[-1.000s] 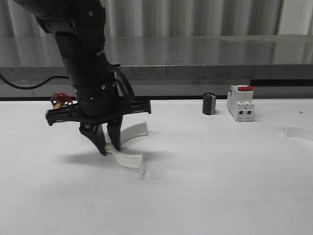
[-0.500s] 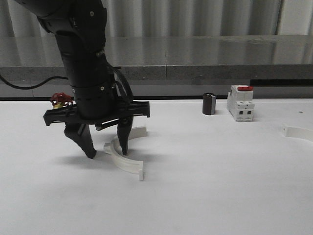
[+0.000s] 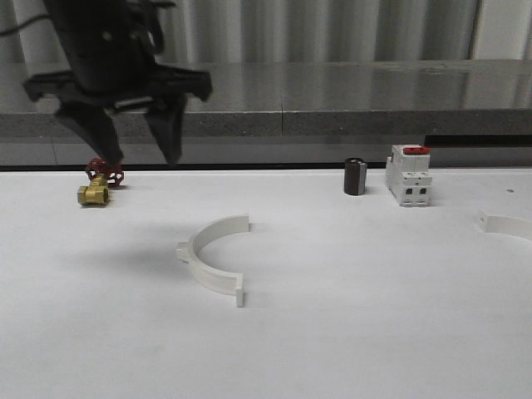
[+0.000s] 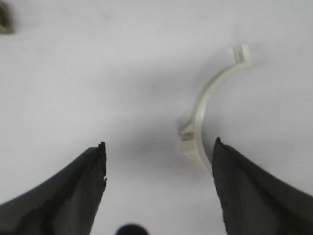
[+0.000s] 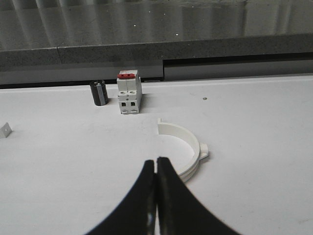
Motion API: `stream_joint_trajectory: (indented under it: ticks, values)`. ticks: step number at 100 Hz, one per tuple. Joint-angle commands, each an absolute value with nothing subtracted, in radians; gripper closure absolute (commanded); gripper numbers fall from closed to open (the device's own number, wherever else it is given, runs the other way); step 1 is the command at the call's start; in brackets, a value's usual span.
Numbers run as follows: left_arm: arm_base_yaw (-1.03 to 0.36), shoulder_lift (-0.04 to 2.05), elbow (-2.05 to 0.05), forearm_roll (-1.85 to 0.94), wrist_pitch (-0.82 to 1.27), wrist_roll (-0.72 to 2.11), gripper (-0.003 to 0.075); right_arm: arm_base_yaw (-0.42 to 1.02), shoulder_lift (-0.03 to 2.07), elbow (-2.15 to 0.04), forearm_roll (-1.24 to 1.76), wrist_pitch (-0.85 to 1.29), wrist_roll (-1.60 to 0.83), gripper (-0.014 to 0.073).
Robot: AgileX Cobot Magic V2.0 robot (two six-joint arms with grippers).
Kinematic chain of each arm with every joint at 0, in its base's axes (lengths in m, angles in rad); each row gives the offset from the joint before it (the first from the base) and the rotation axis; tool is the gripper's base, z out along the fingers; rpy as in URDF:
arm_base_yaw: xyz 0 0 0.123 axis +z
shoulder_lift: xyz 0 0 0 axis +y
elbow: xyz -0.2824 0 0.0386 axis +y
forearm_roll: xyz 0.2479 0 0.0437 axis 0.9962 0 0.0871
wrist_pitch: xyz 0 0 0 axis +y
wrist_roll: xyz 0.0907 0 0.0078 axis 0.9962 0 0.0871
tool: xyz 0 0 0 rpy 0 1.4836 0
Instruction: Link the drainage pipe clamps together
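2 clamp halves apart | left claw (image 3: 133, 148) open above near half (image 3: 209, 259) | right claw (image 5: 156, 169) closed beside far half (image 5: 183, 145)

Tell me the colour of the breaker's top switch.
Red, atop the white breaker; clearest in the front view.

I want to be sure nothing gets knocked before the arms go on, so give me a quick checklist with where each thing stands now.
1. Left gripper open and empty: ok.
2. Left gripper raised above the near half-ring: ok.
3. Near half-ring lying free on the table: ok.
4. Right gripper open for a pickup: not ok, fingers shut.
5. Second half-ring lying apart from the breaker: ok.
6. The two half-rings joined: not ok, they lie far apart.
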State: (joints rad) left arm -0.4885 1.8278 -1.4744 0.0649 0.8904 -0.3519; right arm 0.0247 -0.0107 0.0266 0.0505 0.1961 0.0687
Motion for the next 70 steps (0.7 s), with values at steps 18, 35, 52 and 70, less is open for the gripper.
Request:
stream_joint_trajectory:
  ticks: [18,35,52,70]
  values:
    - [-0.264,1.559,-1.319,0.076,0.839,-0.287,0.0347,0.019,-0.031,0.012,0.051,0.112,0.062,0.0711]
    - [-0.133,1.348,-1.114,0.066,0.742,-0.256,0.0398,0.019,-0.031,0.012,0.051,0.112,0.062,0.0711]
    - [-0.09,1.105,-0.934,0.063,0.667,-0.254,0.0438,0.019,-0.031,0.012,0.051,0.112,0.062,0.0711]
    - [-0.092,0.914,-0.807,0.059,0.648,-0.253,0.0521,0.019,-0.031,0.012,0.051,0.112,0.062,0.0711]
